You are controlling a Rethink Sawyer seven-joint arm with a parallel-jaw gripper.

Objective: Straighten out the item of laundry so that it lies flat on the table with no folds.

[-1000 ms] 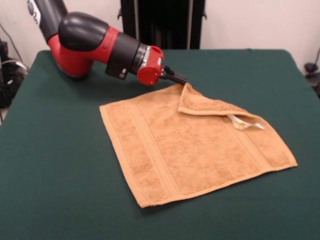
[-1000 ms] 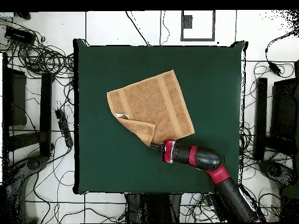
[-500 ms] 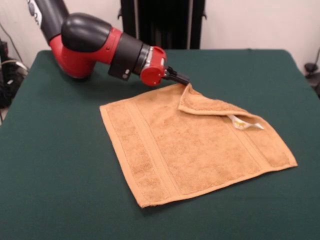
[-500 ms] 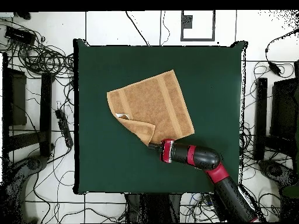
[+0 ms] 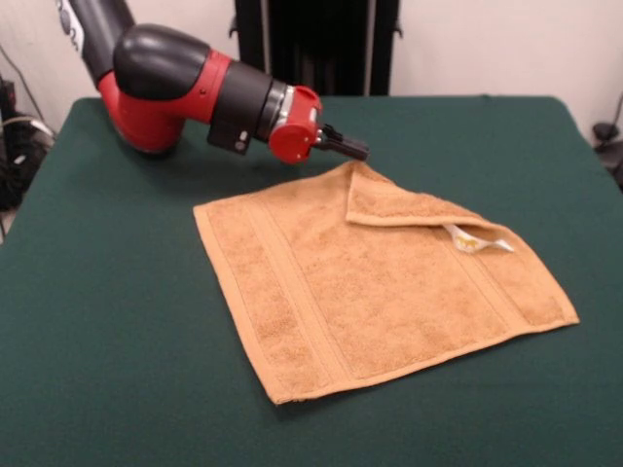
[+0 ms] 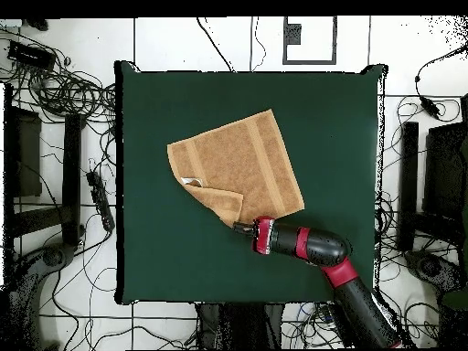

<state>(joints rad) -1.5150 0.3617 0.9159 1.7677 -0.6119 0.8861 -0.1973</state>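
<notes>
The orange-tan towel (image 5: pixel 370 282) lies on the green table (image 5: pixel 107 321), mostly flat. Its far corner is folded over onto the towel, a triangular flap (image 5: pixel 394 204), with the white care tag (image 5: pixel 479 239) showing at the flap's right end. My gripper (image 5: pixel 352 149) hovers just above and beyond the tip of the folded corner, apart from the cloth. In the overhead view the towel (image 6: pixel 239 160) sits at the table's middle, the flap (image 6: pixel 222 197) faces the gripper (image 6: pixel 240 228), and the tag (image 6: pixel 190 181) shows at the left.
The red and black arm (image 5: pixel 185 92) reaches low across the far left of the table. Cables and black stands (image 6: pixel 71 174) lie on the floor around the table (image 6: pixel 338 128).
The folded corner's tip, raised at the gripper earlier, now lies lower on the towel. The gripper has drawn back slightly away from it.
</notes>
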